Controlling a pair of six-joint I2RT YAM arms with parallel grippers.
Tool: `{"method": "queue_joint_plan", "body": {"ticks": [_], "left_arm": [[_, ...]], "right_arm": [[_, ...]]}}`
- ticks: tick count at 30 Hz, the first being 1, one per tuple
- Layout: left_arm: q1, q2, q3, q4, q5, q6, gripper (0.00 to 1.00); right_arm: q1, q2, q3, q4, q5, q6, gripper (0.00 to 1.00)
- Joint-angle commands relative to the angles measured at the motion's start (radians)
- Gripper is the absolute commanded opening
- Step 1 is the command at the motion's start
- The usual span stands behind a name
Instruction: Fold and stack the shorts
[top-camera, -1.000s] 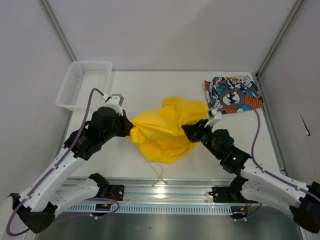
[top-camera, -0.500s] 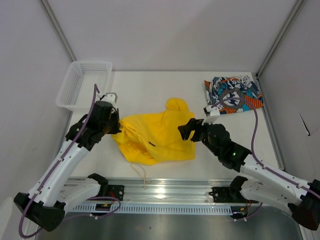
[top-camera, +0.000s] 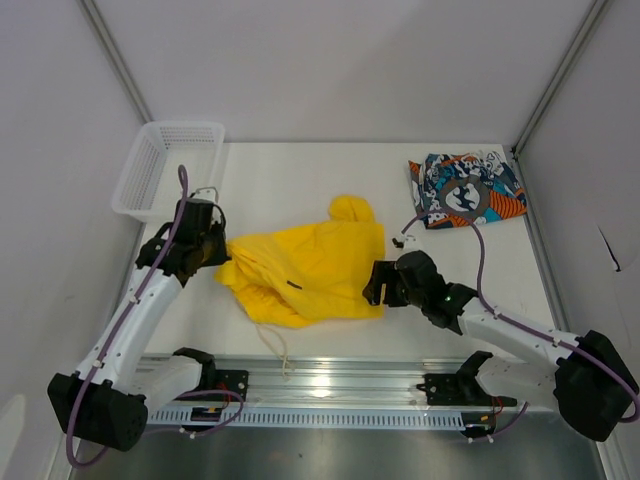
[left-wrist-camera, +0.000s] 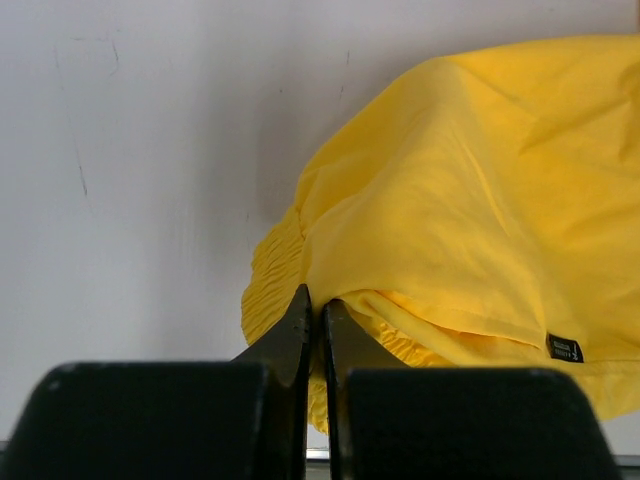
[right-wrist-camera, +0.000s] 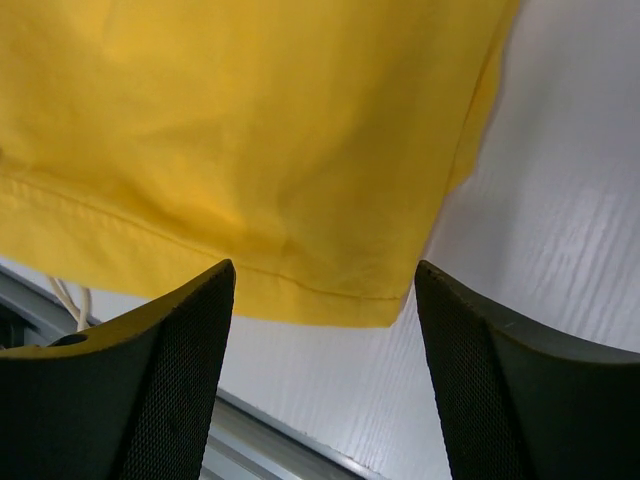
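- Yellow shorts (top-camera: 310, 270) lie flatter mid-table than 1 second ago, still bunched at the left end.
- Right gripper (top-camera: 374, 284) has released, jaws wide at the near-right hem.
- Left gripper (left-wrist-camera: 315, 300) stays clenched on the left waistband.
- 2 pairs: printed shorts (top-camera: 466, 190) far right; 1 basket (top-camera: 165, 170) far left.

yellow shorts (top-camera: 310, 270) lowered on the right — left end still held up, right jaws (opened)

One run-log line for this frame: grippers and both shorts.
left gripper: shut on yellow shorts waistband | right gripper: open over hem | yellow shorts: rumpled on table | printed shorts: far right corner, not stacked
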Motion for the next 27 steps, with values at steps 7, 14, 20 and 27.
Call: {"method": "queue_joint_plan", "body": {"ticks": [7,14,20,27], "left_arm": [[0.112,-0.043,-0.028,0.060,-0.007,-0.007,0.00],[0.142,-0.024,-0.037,0.060,-0.022,-0.018,0.00],[0.146,-0.033,-0.044,0.058,-0.047,-0.029,0.00],[0.161,-0.056,-0.040,0.048,-0.086,-0.042,0.00]], "right_arm": [[0.232,-0.022,0.005,0.001,0.107,-0.189,0.78],[0.364,0.133,0.090,-0.070,0.349,-0.257,0.81],[0.392,0.280,0.167,-0.071,0.466,-0.290,0.82],[0.387,0.452,0.251,-0.073,0.549,-0.286,0.68]]}}
